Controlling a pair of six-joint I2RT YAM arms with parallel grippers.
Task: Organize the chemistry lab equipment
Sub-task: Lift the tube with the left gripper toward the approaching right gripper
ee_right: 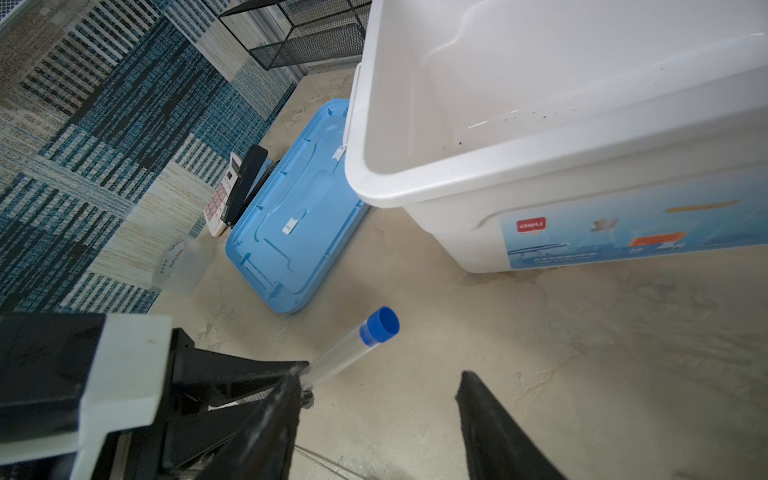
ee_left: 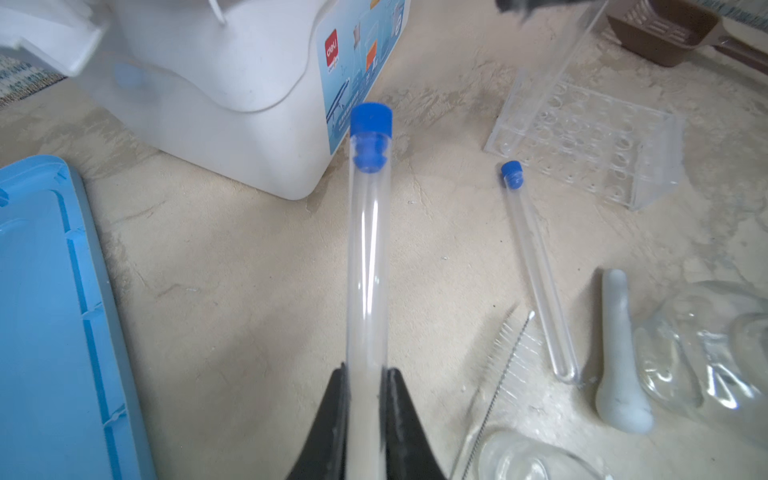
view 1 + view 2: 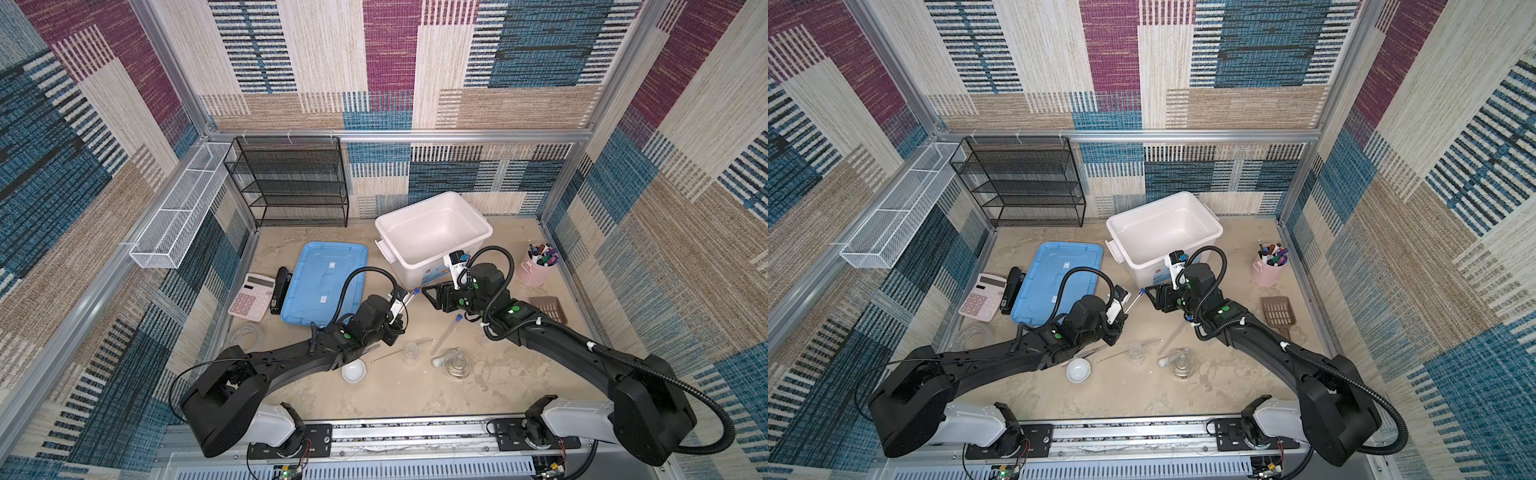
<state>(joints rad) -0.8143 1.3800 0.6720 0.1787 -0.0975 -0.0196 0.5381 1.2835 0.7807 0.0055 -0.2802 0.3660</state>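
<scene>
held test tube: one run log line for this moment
left gripper: shut on held test tube, off the table | right gripper: open, empty, facing its cap | second test tube: lying on table

Worktop: beige, mottled surface that carries all the items below.
Storage bin: white, open and empty, toward the back of the worktop; a blue printed label with a red logo is on its front wall.
Lid: light blue, flat on the worktop just left of the bin.
Stapler: black, along the lid's left edge.
Calculator: pink, just left of the stapler.
Mesh rack: black, tiered, against the back wall.
Wire basket: white, long, divided into compartments, on the left wall.
Cup: pink, holding assorted markers, right of the bin.
Scoop: brown, slotted, in front of the cup.
</scene>
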